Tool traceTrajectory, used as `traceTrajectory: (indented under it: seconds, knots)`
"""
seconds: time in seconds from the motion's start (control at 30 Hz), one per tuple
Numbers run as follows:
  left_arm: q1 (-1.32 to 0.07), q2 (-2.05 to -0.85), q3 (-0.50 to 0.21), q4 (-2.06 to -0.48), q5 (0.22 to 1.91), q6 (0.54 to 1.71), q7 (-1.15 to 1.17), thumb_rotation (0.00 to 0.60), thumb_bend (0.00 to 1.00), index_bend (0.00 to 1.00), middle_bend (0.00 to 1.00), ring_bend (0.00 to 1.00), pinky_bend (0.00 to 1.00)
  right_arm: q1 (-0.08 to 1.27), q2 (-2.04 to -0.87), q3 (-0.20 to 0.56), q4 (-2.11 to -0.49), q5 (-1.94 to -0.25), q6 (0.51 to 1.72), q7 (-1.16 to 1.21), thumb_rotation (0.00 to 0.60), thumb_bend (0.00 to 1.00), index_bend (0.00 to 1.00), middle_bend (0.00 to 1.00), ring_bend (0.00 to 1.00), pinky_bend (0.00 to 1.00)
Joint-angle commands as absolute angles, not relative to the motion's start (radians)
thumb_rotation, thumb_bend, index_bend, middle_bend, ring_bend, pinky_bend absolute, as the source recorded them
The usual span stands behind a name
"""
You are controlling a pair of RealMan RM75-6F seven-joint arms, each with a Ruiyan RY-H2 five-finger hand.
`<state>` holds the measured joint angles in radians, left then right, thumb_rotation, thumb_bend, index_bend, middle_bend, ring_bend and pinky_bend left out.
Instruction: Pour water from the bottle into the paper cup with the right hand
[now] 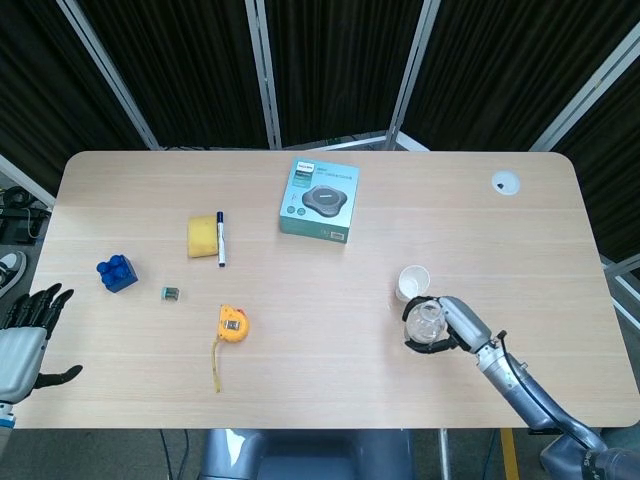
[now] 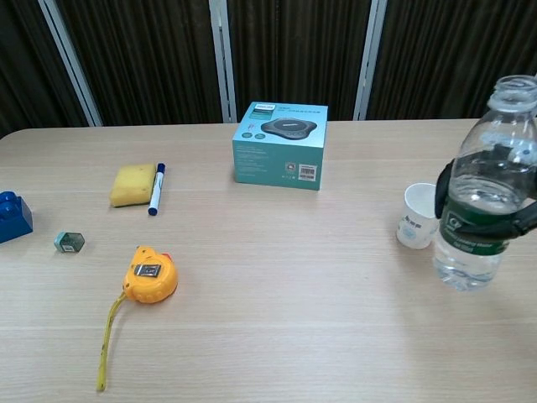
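My right hand (image 1: 455, 323) grips a clear water bottle (image 2: 482, 186) with a green label, upright and uncapped, lifted off the table. The bottle (image 1: 426, 320) hangs just in front of the white paper cup (image 1: 412, 282), close to it. In the chest view the cup (image 2: 419, 215) stands upright on the table directly left of the bottle, partly overlapped by it. The dark fingers (image 2: 443, 191) of my right hand wrap the bottle's middle. My left hand (image 1: 25, 340) hovers at the table's front left corner, fingers spread and holding nothing.
A teal box (image 1: 320, 200) lies mid-table at the back. A yellow sponge (image 1: 202, 236) and a marker (image 1: 221, 238) lie left of it. A blue block (image 1: 117, 272), a small green-grey object (image 1: 170, 293) and a yellow tape measure (image 1: 232, 325) sit further forward. A white disc (image 1: 506, 182) sits back right.
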<state>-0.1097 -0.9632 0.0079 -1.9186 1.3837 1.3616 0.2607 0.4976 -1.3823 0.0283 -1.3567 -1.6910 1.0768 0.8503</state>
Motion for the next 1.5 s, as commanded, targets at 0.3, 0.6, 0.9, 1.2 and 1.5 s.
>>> traceTrajectory:
  seconds: [0.3,0.6,0.9,1.2,1.5]
  knots:
    - [-0.116,-0.973,0.004,-1.914,1.361,1.352,0.278,0.6,0.0,0.0,0.0,0.0,0.0,0.558,-1.555,-0.018,-1.213,-1.75,1.101,0.773,0.6,0.7,0.48,0.59,0.45,0.47]
    - [-0.118,-0.971,0.006,-1.913,1.359,1.348,0.274,0.6,0.0,0.0,0.0,0.0,0.0,0.561,-1.629,-0.046,-1.108,-1.746,1.138,0.786,0.6,0.7,0.48,0.59,0.45,0.47]
    - [-0.119,-0.969,0.01,-1.915,1.363,1.346,0.269,0.6,0.0,0.0,0.0,0.0,0.0,0.56,-1.661,-0.065,-1.044,-1.729,1.153,0.821,0.6,0.36,0.45,0.55,0.41,0.47]
    - [-0.118,-0.967,0.018,-1.919,1.377,1.346,0.27,0.6,0.0,0.0,0.0,0.0,0.0,0.558,-1.666,-0.078,-1.029,-1.729,1.186,0.829,0.6,0.0,0.28,0.39,0.29,0.4]
    - [-0.111,-0.954,0.023,-1.927,1.398,1.36,0.251,0.6,0.0,0.0,0.0,0.0,0.0,0.549,-1.644,-0.087,-1.054,-1.716,1.202,0.819,0.6,0.0,0.19,0.28,0.19,0.27]
